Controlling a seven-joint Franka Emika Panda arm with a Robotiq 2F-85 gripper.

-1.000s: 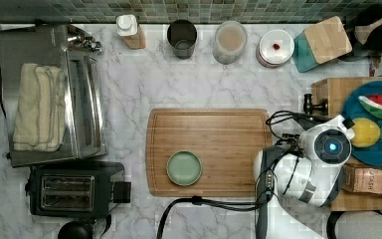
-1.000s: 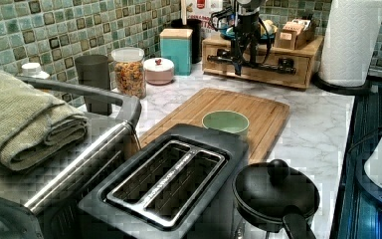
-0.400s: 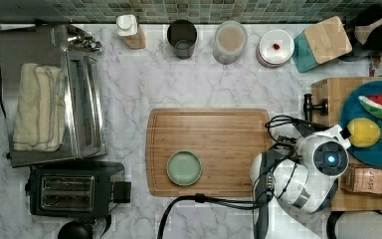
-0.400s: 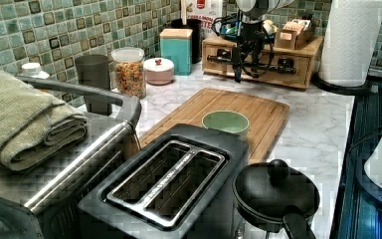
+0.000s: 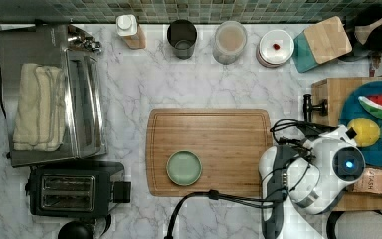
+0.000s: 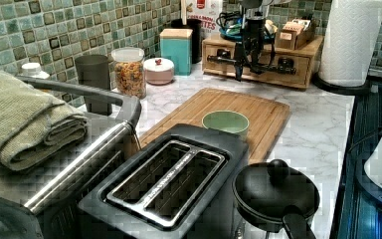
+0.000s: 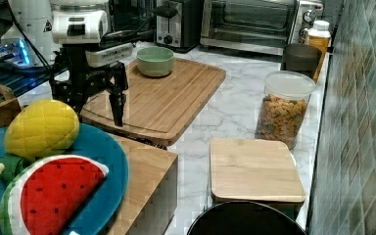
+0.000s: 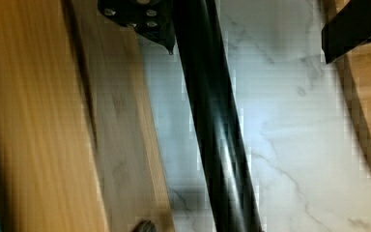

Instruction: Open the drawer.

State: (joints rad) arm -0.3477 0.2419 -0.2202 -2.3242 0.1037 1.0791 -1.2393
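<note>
Bamboo-fronted, the wide shallow drawer with its long black bar handle sits just beyond the rounded wooden cutting board. The black two-finger gripper hangs spread astride the handle, unclosed. Next, I judge: pinch, then pull toward the board. The tea box on top reads "STASH".

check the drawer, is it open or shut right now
Shut, or nearly so. In the left view the drawer front lies about flush with its wooden box. The gripper is open around the black bar handle.
</note>
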